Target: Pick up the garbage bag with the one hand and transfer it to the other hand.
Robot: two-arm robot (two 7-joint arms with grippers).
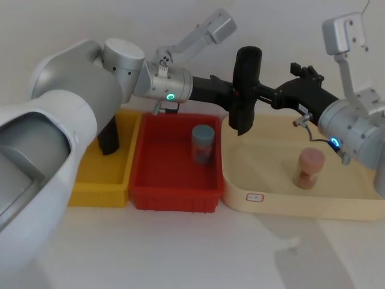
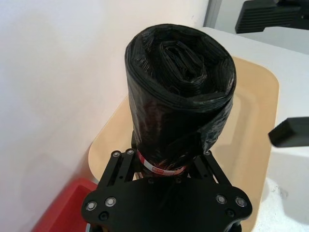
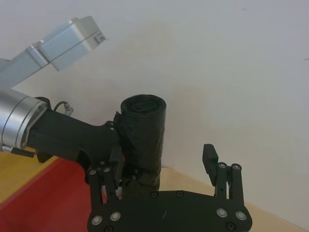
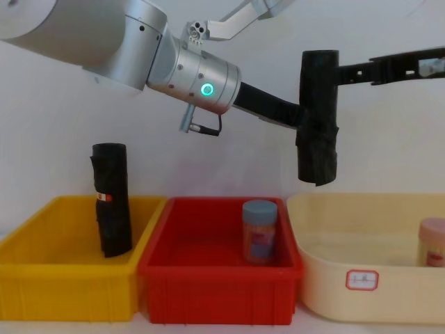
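Two garbage bags (image 4: pixel 318 139) (image 4: pixel 111 209), two jars (image 4: pixel 259 233) (image 4: pixel 432 243)

The setting looks like a robotics lab test bench. A bare white wall (image 4: pixel 42 139) backs a plain white tabletop (image 1: pixel 180 253). On it a yellow bin (image 4: pixel 69 296), a red bin (image 4: pixel 215 296) and a labelled cream tray (image 4: pixel 410 296) stand in a tidy row.

Bright, even light; soft shadows on table (image 1: pixel 289 256); faint sheen on garbage bag (image 2: pixel 178 87).
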